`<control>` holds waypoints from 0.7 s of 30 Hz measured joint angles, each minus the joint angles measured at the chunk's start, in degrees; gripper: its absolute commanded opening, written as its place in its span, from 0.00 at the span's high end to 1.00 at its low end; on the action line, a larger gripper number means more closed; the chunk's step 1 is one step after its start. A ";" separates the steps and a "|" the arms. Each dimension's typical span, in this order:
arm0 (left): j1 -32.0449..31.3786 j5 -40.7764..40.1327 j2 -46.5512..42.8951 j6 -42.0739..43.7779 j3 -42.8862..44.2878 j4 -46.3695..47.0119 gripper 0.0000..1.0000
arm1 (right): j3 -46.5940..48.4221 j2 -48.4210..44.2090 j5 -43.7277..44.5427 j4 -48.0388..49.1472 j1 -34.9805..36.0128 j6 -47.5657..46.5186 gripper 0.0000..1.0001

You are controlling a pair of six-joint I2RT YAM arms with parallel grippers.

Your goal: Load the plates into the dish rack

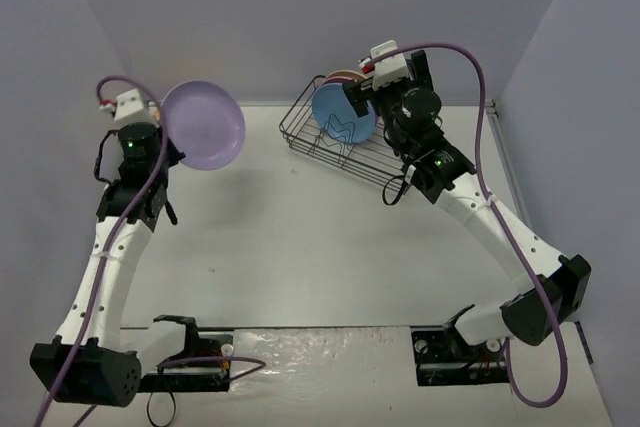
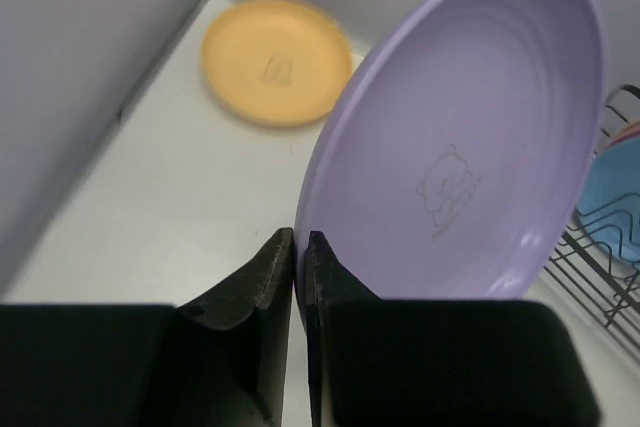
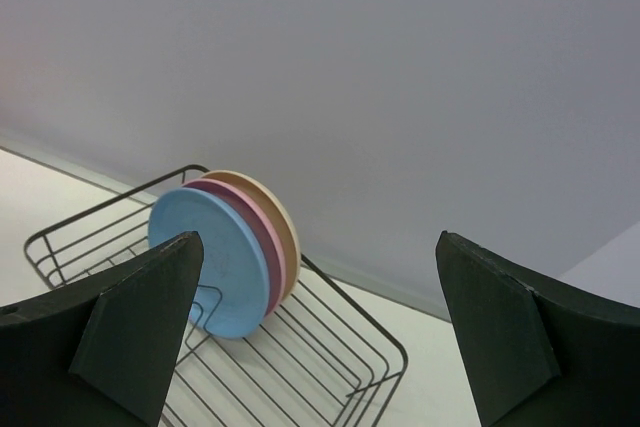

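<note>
Only the left wrist view shows the matte yellow-orange round plate (image 2: 277, 60). It lies flat on the white tabletop (image 2: 180, 197), well left of the dark thin-wire dish rack (image 2: 600, 282) and close to where the table meets the pale wall (image 2: 70, 67). From above, that spot is covered by the matte lilac purple round plate (image 1: 203, 126). The left gripper (image 2: 298, 239) pinches this purple plate's rim with its fingers almost together, holding it on edge, tilted, off the table and left of the rack, near it but apart (a small bear-like outline is stamped in its middle). The right wrist view gives the order inside the rack: a light blue round plate (image 3: 205, 257) nearest the camera, a pink round plate (image 3: 262, 227) behind it and a cream round plate (image 3: 288, 232) last. All three stand upright and close together at one end of the rack. The right gripper (image 3: 318, 242) hangs over the rack with its fingers spread wide and nothing between them, and in the top view its wrist partly covers the rack's far right corner. A purple cable (image 1: 470, 67) arcs above the rack on the right. Plain grey-lilac walls close in the table on three sides.
</note>
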 measured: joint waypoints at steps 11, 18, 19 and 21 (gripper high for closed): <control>-13.18 15.36 18.61 47.56 16.09 19.03 1.00 | 0.01 -1.20 7.43 -0.42 -4.42 -2.37 0.01; -16.71 21.44 32.66 63.65 22.40 32.30 1.00 | 0.50 -2.70 10.20 -0.86 -9.28 -2.54 0.01; -17.81 21.58 34.58 66.06 22.73 35.00 1.00 | 0.60 -2.71 10.39 -1.07 -9.98 -2.52 0.01; -19.67 21.93 37.81 70.07 22.97 39.51 1.00 | 0.71 -2.69 10.49 -1.54 -11.21 -2.47 0.01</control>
